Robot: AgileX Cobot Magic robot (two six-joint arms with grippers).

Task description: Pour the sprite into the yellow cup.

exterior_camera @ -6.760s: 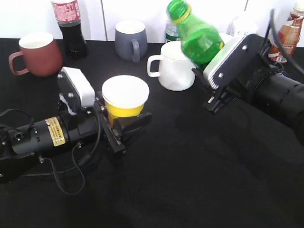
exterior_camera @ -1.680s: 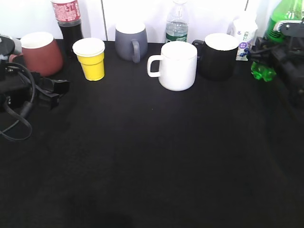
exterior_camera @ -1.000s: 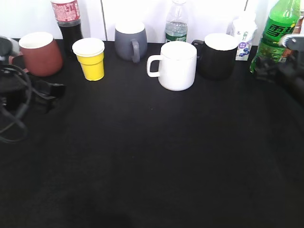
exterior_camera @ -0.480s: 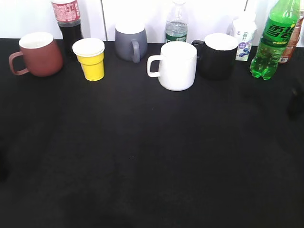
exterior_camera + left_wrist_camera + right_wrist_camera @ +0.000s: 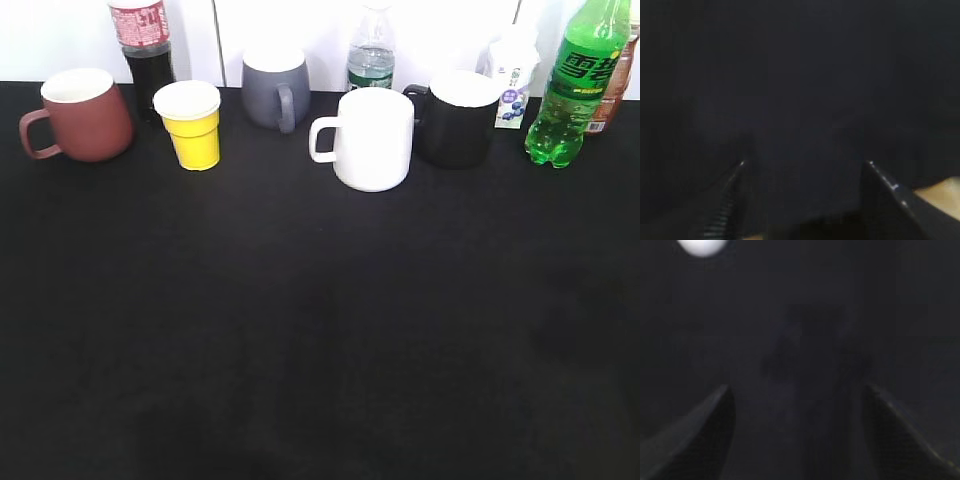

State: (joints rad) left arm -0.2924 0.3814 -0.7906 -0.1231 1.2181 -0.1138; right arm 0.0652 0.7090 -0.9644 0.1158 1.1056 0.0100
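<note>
The sprite (image 5: pixel 572 85), a tall green bottle, stands upright at the back right of the black table. The yellow cup (image 5: pixel 192 124) stands upright at the back left, between a brown-red mug and a grey mug. Neither arm shows in the exterior view. In the left wrist view my left gripper (image 5: pixel 805 165) is open and empty over dark cloth. In the right wrist view my right gripper (image 5: pixel 795 390) is open and empty over dark cloth.
Along the back stand a brown-red mug (image 5: pixel 75 115), a cola bottle (image 5: pixel 145 55), a grey mug (image 5: pixel 275 88), a small clear bottle (image 5: pixel 371 55), a white mug (image 5: pixel 370 138), a black mug (image 5: pixel 458 117) and a small carton (image 5: pixel 512 75).
Both arms have left the exterior view. Earlier the left gripper held the cup and the right held the tilted bottle; both now stand free at the back.
</note>
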